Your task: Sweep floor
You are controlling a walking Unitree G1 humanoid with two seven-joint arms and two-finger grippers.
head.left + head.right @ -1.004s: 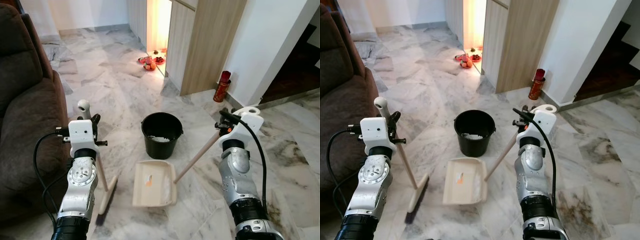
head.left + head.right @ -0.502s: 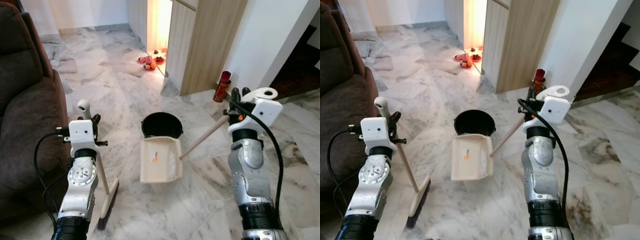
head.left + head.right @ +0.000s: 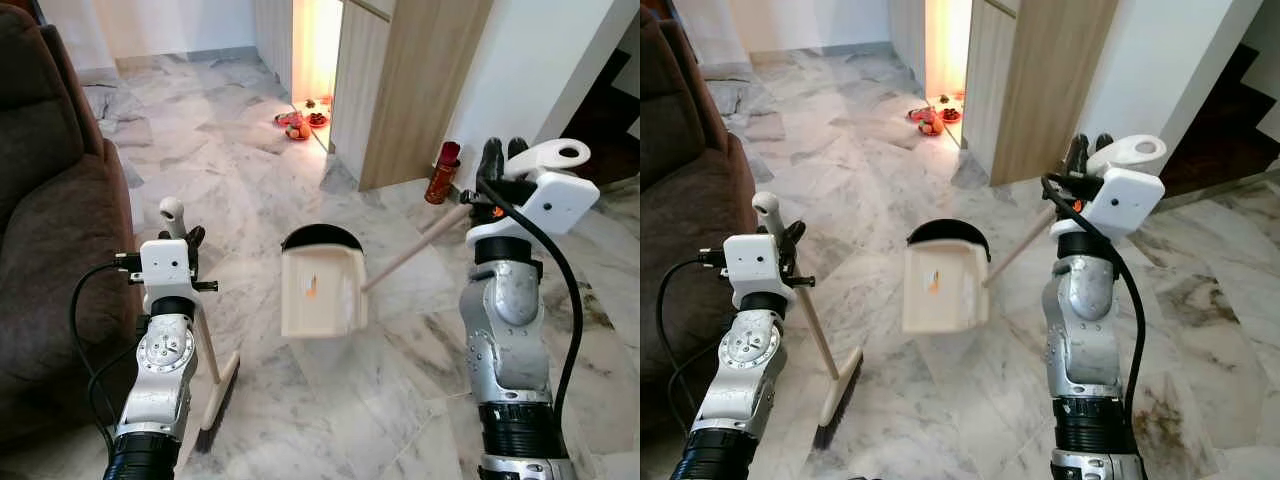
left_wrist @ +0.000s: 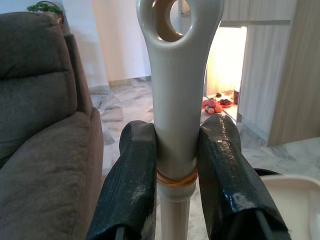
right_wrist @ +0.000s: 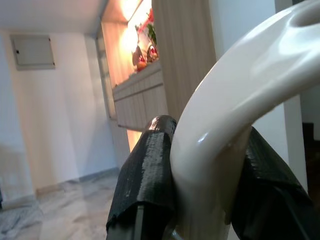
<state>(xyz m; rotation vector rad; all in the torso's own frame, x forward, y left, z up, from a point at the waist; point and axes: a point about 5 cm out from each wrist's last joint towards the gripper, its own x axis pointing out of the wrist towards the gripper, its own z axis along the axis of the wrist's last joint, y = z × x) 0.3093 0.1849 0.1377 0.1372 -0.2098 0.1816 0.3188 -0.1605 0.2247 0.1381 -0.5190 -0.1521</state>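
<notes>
One cream plastic broom (image 3: 213, 375), one cream plastic dustpan (image 3: 320, 290) on a long pale handle and one round black bucket (image 3: 320, 236) are before the robot in a room with a grey-veined marble floor (image 3: 400, 360). The left hand (image 4: 176, 165) has both black fingers (image 4: 131, 170) pressed tight against the top of the broom's stick, just below its ringed end; the stick stands nearly upright and the bristle head rests on the floor beside the brown fabric sofa (image 3: 50, 230). The right hand (image 5: 205, 180) is closed around the curved cream grip of the dustpan's handle, raised high beside the white wall. The dustpan hangs clear of the floor, its tray tipped steeply, with its upper edge over the bucket's near rim so that just the bucket's far rim can be seen; what is in the bucket is hidden. One small orange mark shows on the tray. One red cylindrical can (image 3: 442, 172) stands by the wooden cabinet (image 3: 410, 80). The left wrist view adds an orange rubber band (image 4: 175, 178) around the broomstick.
</notes>
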